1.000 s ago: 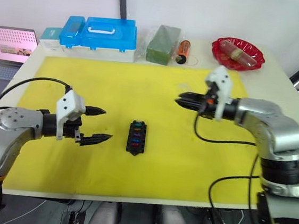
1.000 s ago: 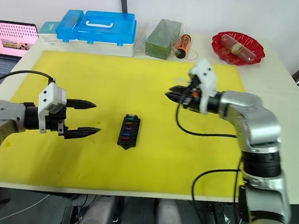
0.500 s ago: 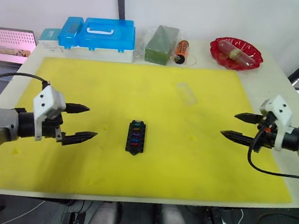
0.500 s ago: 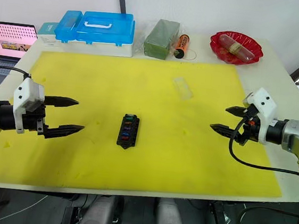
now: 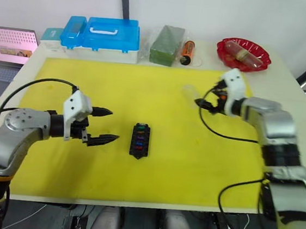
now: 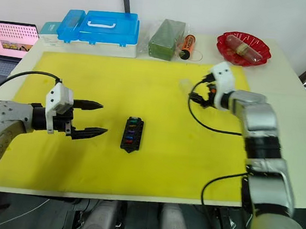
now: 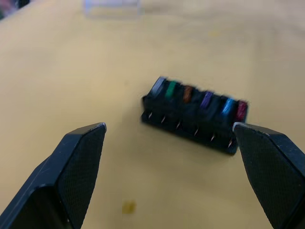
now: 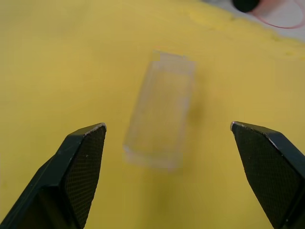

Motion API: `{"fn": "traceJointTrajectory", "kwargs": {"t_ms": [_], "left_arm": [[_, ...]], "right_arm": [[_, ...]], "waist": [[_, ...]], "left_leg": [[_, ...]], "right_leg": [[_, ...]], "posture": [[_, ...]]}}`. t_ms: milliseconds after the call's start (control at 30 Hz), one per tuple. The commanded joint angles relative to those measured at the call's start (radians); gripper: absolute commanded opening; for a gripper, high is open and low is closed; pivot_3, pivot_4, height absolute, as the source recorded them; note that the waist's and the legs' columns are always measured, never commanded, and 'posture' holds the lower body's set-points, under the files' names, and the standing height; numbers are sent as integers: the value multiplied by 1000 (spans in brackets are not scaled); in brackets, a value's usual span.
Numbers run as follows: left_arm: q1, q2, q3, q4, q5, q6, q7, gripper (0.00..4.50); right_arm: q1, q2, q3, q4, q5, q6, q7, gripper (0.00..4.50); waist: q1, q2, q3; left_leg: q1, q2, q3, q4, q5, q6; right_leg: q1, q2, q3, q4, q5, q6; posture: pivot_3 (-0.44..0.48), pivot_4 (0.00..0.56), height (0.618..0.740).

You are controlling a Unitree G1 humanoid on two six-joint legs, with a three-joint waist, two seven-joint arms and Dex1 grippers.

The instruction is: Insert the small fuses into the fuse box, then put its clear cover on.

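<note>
Lying flat: yellow mat (image 5: pixel 91 80) | white table (image 5: pixel 267 66) | laptop (image 5: pixel 10 45)

Light: bright, even and diffuse over the desk (image 5: pixel 288 79), with no hard beam from any side.
Shadows: soft and short, pooled close under the fuse box (image 5: pixel 139 140) and the left end effector (image 5: pixel 103 125).
Glare: a mild sheen on the blue case (image 5: pixel 104 33) lid; the laptop (image 5: pixel 9 47) screen glows pink (self-lit).
Focus: head views crisp; in the left wrist view the fuse box and small fuses (image 7: pixel 200 101) are soft, the clear cover (image 8: pixel 161 117) faint.
</note>
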Motion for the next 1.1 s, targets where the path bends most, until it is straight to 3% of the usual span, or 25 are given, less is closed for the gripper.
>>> {"fn": "traceJointTrajectory", "kwargs": {"t_ms": [33,300,400,600,867,1100], "left_arm": [[16,-10,3,-53,-3,0,26,4500],[68,-27,6,-119,-17,23,70,4500],[93,-36,4,-149,-23,32,90,4500],[168,-67,-4,-245,-48,83,156,4500],[235,-152,-150,-359,37,205,375,4500],[218,-283,-254,-369,148,323,612,4500]], "right_arm": [[-92,45,-18,155,-18,-85,0,4474],[-188,112,-1,420,-97,-194,-21,4474],[-200,125,-8,468,-110,-227,-22,3850],[-209,137,-27,493,-117,-264,-22,1875],[-192,122,-42,408,-119,-222,-19,1902],[-150,116,-60,214,-98,-100,-21,1902]], "waist": [[-1,0,0],[-8,0,0],[-8,0,0],[-9,0,0],[-7,1,0],[-1,1,-1]], "left_leg": [[0,0,0,0,0,0],[0,0,-1,-1,0,0],[0,0,-1,-1,0,0],[1,0,-1,-1,0,0],[1,0,-1,-1,0,0],[1,0,-1,0,0,0]], "right_leg": [[0,0,0,0,0,0],[0,0,0,1,0,0],[0,0,0,1,0,0],[0,0,0,1,0,0],[0,0,1,1,0,0],[0,0,1,2,0,0]], "posture": [[0,150,740],[0,150,740],[0,150,740],[0,150,740],[0,150,740],[0,150,740]]}}
